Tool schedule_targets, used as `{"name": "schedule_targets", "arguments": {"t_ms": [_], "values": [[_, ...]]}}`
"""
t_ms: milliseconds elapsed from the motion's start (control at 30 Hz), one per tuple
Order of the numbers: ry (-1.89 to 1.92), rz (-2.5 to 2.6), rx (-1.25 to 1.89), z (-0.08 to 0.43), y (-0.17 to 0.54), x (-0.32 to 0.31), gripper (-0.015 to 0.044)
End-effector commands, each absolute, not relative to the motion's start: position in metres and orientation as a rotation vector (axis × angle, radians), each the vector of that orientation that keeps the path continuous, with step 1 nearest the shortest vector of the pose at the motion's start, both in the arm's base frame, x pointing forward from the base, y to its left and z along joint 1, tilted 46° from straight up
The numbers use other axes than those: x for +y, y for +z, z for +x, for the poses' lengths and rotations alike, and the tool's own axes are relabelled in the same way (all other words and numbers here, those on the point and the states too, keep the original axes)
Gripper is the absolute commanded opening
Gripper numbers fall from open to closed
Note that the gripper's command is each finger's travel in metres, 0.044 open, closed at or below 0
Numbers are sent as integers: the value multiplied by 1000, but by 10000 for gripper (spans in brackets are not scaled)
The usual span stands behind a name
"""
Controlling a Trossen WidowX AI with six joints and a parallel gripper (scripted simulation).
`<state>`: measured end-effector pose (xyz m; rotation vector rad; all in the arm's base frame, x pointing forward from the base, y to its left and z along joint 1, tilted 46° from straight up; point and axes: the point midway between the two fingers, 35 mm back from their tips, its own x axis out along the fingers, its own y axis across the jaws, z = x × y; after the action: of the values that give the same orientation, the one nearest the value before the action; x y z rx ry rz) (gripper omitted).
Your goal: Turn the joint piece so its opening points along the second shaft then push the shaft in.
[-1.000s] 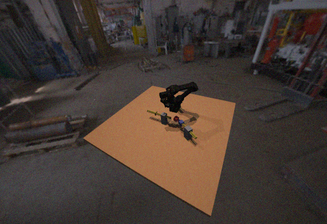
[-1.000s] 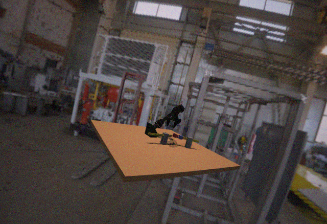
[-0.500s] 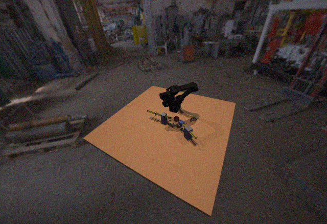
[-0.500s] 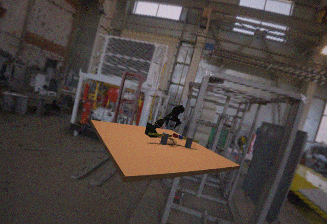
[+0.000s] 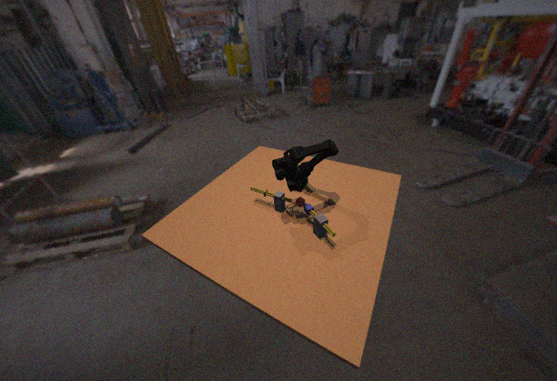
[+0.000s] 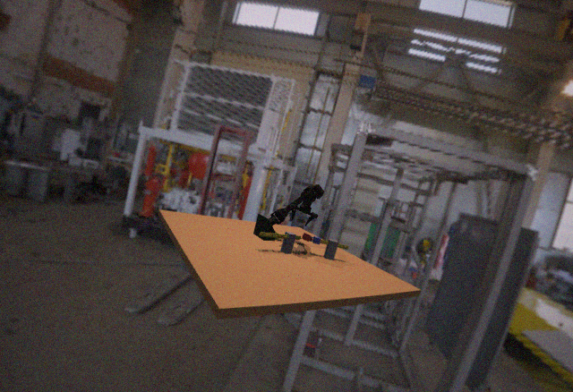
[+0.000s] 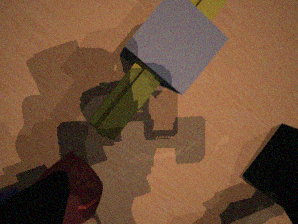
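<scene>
The dark red joint piece [image 5: 300, 201] [image 6: 306, 236] [image 7: 89, 189] sits at the hinged end of the fixed shaft, beside its blue part [image 5: 308, 208] [image 6: 316, 240]. The fixed shaft's block [image 5: 318, 226] [image 6: 330, 250] stands beyond. The second yellow shaft [image 5: 258, 190] [image 6: 270, 235] [image 7: 117, 112] runs through its block [image 5: 279, 202] [image 6: 288, 243] [image 7: 177, 45]. In the wrist view its near end stops short of the joint piece, with a gap between. My gripper [image 6: 300, 222] [image 7: 173, 176] is open and empty, above the joint area. One finger partly hides the joint piece, so its opening's exact direction cannot be told.
The orange table top [image 5: 243, 251] [image 6: 260, 282] carries both blocks. The black arm [image 5: 317, 152] [image 6: 287, 211] reaches over from its base behind the shafts. The second shaft has a small collar [image 5: 265, 193] on its outer part. Shadows fall around the blocks.
</scene>
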<state>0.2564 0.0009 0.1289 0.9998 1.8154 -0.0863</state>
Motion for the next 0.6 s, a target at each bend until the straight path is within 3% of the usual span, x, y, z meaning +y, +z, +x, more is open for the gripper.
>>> {"name": "schedule_targets", "arguments": {"t_ms": [0,567], "values": [[-205,1078,1825,255,128,2,440],[-685,1388,1814,255,125,5,440]]}}
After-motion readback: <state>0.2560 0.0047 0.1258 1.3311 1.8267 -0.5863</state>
